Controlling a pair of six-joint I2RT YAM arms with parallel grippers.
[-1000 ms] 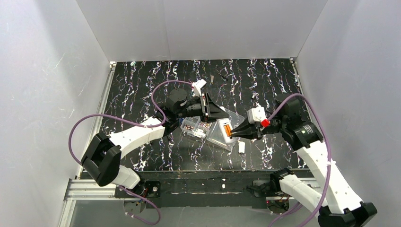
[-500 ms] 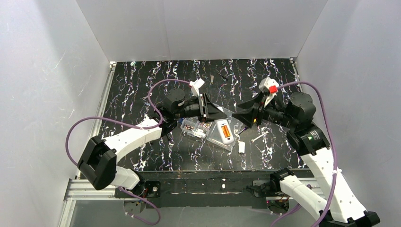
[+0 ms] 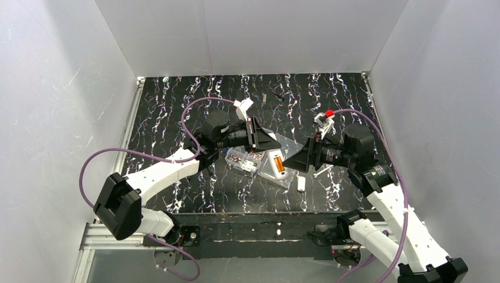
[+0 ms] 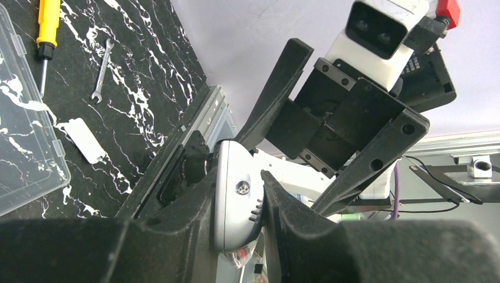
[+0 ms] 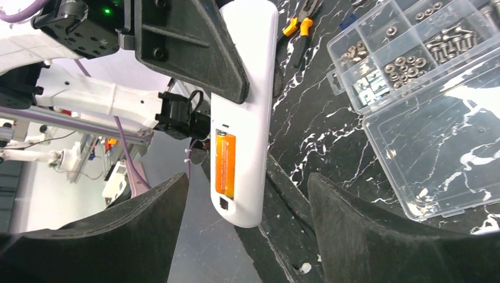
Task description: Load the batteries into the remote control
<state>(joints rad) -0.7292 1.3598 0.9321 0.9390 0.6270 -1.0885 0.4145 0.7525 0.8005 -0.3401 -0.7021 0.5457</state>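
Remote control (image 5: pixel 250 76) sits clamped in the left gripper (image 4: pixel 239 203) at the end away from its recess, rear side up, with two orange batteries (image 5: pixel 224 164) seated in that recess. The right gripper (image 5: pixel 248 176) is spread wide, one finger to each side of the remote's free end and touching neither edge. Below lies a clear compartmented box (image 5: pixel 413 76) of screws on the black marbled table (image 3: pixel 177 106), with a small white plate (image 3: pixel 301 183) and a wrench (image 3: pixel 321 171) near it.
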